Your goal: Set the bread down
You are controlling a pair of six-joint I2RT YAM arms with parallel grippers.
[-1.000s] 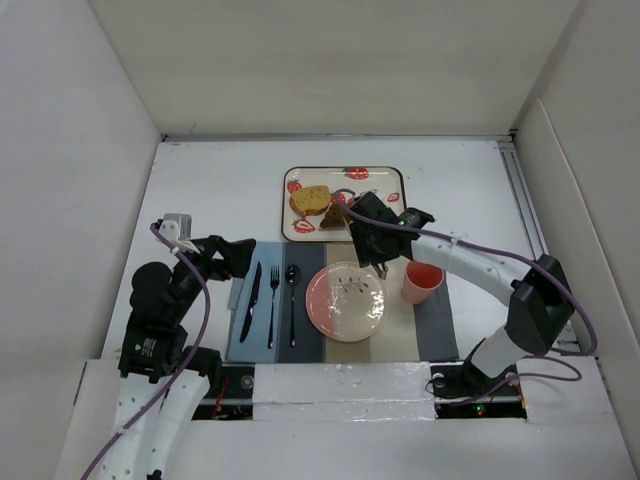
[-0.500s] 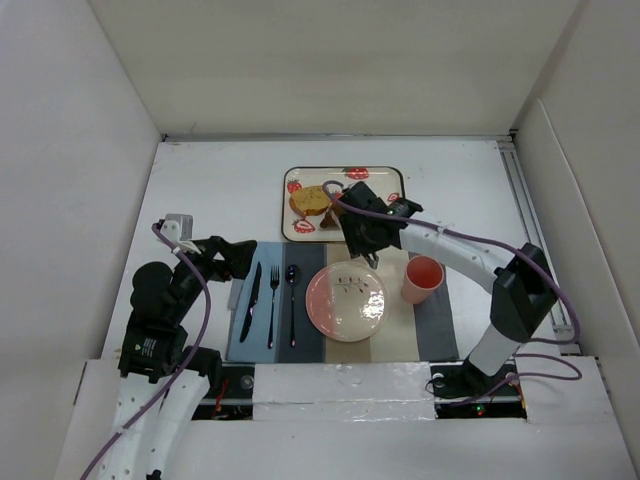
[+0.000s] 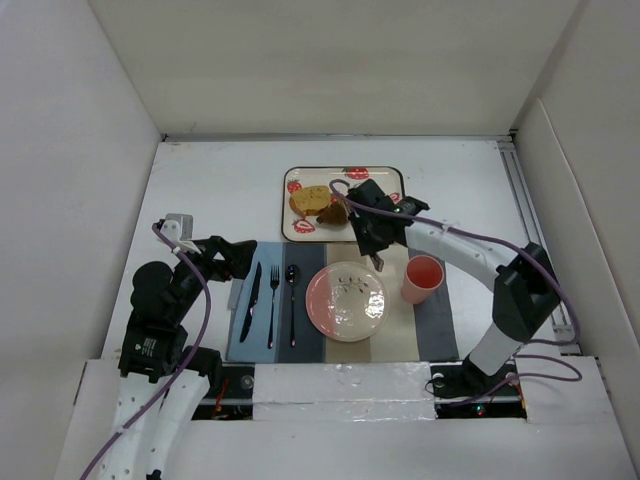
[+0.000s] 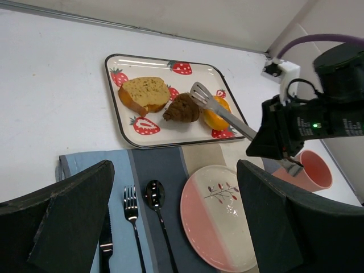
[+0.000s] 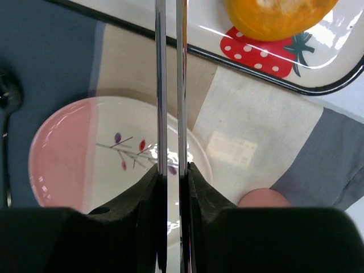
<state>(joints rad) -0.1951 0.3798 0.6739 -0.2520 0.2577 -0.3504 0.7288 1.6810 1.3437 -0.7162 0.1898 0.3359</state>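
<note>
Three pieces of bread lie on the strawberry tray (image 3: 372, 178): the tan loaf slice (image 3: 310, 200), the dark brown wedge (image 3: 332, 213) and the orange donut (image 4: 216, 118). In the top view my right arm hides the donut. My right gripper (image 3: 372, 232) is shut on metal tongs (image 4: 223, 114). The tongs' tips hang empty over the tray, between the wedge (image 4: 182, 108) and the donut. The right wrist view shows the tongs' arms (image 5: 161, 85) close together and the donut (image 5: 278, 14) ahead. My left gripper (image 3: 240, 258) is open and empty over the placemat's left end.
A pink-and-cream plate (image 3: 345, 300) sits on the striped placemat (image 3: 430, 330) below the tray. A pink cup (image 3: 423, 278) stands to its right. A knife (image 3: 250, 300), fork (image 3: 272, 305) and spoon (image 3: 292, 300) lie left of the plate.
My right gripper with the tongs has shifted a little over the tray's near edge, and the brown wedge now shows fully. The bread and my left arm have not moved.
</note>
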